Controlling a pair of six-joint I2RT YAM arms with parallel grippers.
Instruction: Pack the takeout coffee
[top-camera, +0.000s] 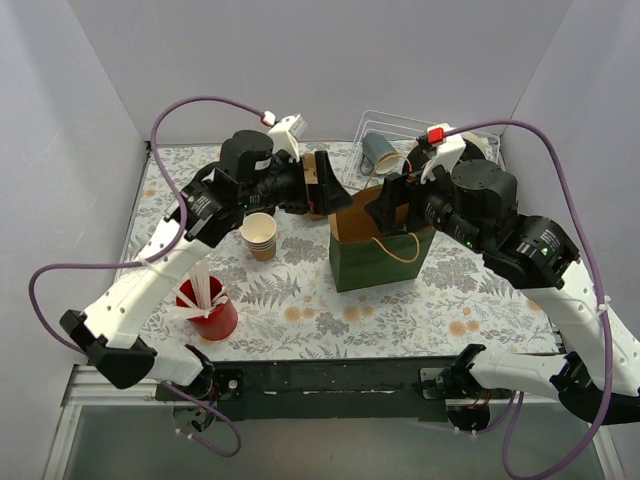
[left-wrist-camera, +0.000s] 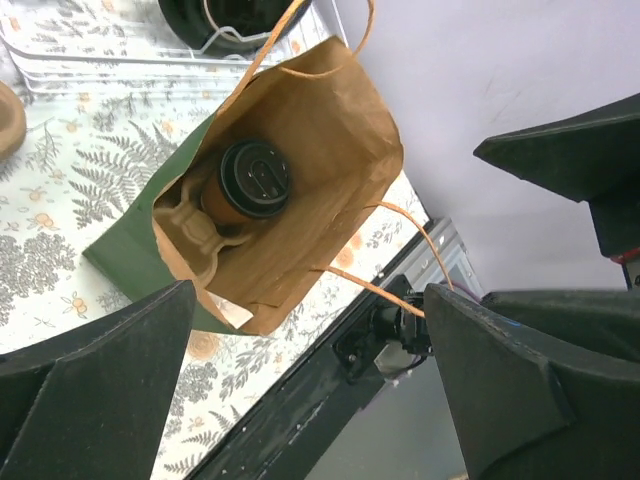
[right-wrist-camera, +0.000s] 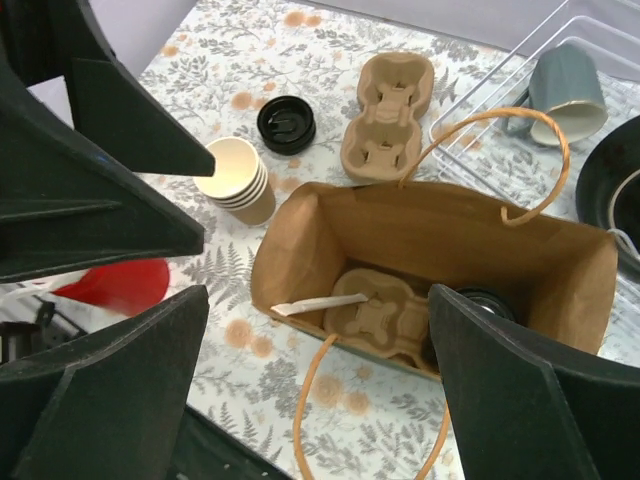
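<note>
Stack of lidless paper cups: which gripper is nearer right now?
Left. The left gripper is open at the paper bag's left edge, just right of the cup stack. The right gripper is open over the bag's right half, farther from the stack.

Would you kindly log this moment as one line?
stage: lidded cup in carrier inside bag; left gripper: open, empty, at bag; right gripper: open, empty, at bag; table: cup stack, loose lid
</note>
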